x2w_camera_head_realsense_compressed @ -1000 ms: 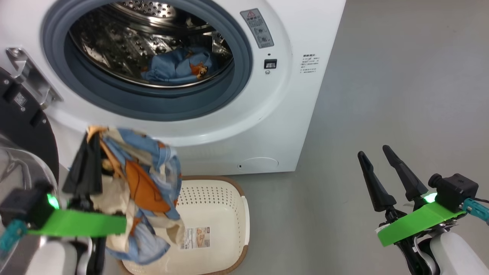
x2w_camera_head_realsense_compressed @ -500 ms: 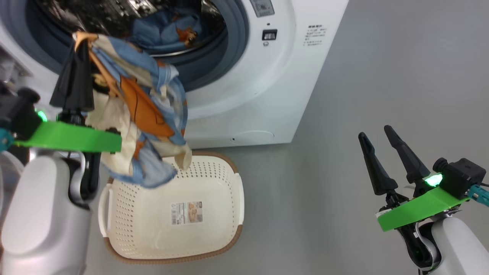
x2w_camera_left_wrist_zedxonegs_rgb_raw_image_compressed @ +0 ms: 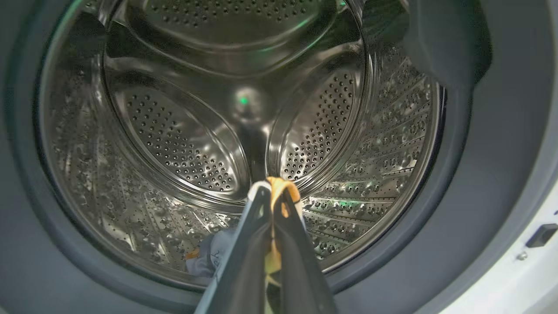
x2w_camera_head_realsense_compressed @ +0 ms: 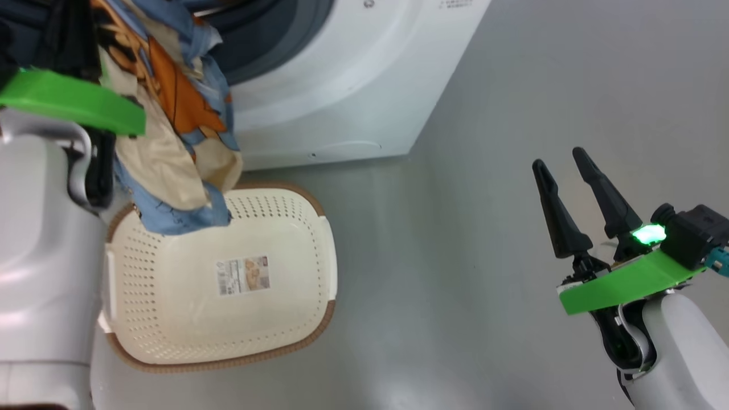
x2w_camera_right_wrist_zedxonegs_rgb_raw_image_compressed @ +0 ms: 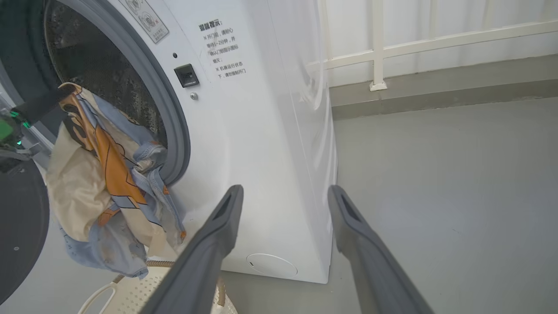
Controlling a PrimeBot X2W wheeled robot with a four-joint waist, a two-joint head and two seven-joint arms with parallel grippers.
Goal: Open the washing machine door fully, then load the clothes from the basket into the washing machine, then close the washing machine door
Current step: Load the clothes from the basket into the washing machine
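From the head view, our left claw (x2w_camera_head_realsense_compressed: 74,31) is pressed together on the clothes (x2w_camera_head_realsense_compressed: 171,114), a blue, orange and cream bundle that hangs below and beside it. The basket (x2w_camera_head_realsense_compressed: 285,296) sits on the floor (x2w_camera_head_realsense_compressed: 484,228) beneath that hanging bundle, and we see nothing on its bottom but its label (x2w_camera_head_realsense_compressed: 243,275). The washing machine (x2w_camera_head_realsense_compressed: 342,85) stands just beyond the left claw. Our right claw (x2w_camera_head_realsense_compressed: 559,159) is spread and holds nothing, well apart from everything.

Through the left wrist view, the pinched fingers point straight into the steel drum (x2w_camera_left_wrist_zedxonegs_rgb_raw_image_compressed: 174,144), with a fold of orange cloth caught at their tips. Another blue piece (x2w_camera_left_wrist_zedxonegs_rgb_raw_image_compressed: 209,261) lies low in the drum, just below the claw. The grey gasket (x2w_camera_left_wrist_zedxonegs_rgb_raw_image_compressed: 479,174) rings the opening.

The right wrist view shows the bundle draped in front of the opening, its loose tail hanging far under the left claw, and the black door (x2w_camera_right_wrist_zedxonegs_rgb_raw_image_compressed: 17,226) swung aside below it.

We judge that tail the main risk. If we let go before the claw is deep inside, it may drag over the gasket lip and hang out. The door would then trap it, or the bundle would drop back toward the basket.
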